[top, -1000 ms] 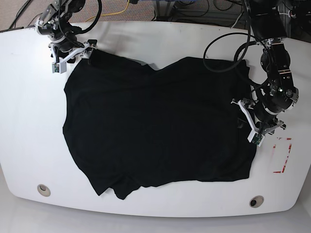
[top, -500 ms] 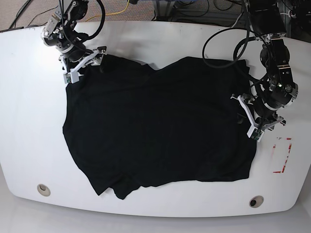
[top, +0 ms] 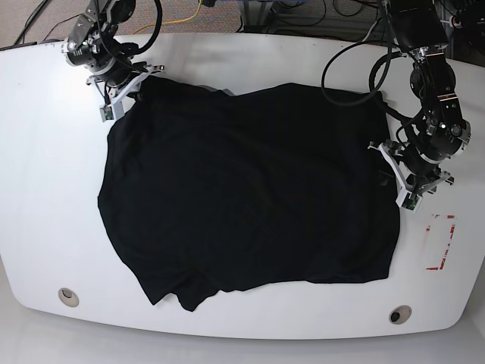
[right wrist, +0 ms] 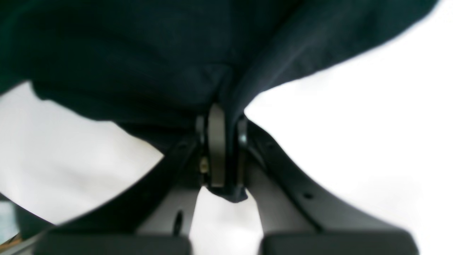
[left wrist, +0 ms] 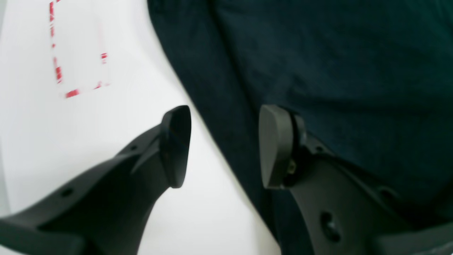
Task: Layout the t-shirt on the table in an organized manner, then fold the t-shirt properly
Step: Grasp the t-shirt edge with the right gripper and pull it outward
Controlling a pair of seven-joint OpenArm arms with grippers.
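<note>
White glossy table (top: 250,53) under everything, curved edges, cables and floor clutter past the far rim. The t-shirt (top: 250,197) is spread dark-side-up across most of the middle, mostly flat, with one bottom corner near the front edge bunched and folded over a bit.

My right gripper (right wrist: 223,148) is up at the far corner of the shirt, on the base view's left, and it's pinched tight on a fold of the fabric. From the wrist view you can see the cloth squeezed between the pads, with a little tag of it poking out below them and the rest draping up and away.

My left gripper (left wrist: 221,147) is on the other side, at the shirt's edge on the base view's right. Fingers are spread apart with nothing between them. One fingertip (left wrist: 175,145) is over bare table, the other over the black fabric, so the shirt's edge runs right through the gap.

Just beyond that are some red tape marks (top: 442,243) forming a rough box outline. Two round grommet holes (top: 68,296) sit near the front edge, one toward each corner.
</note>
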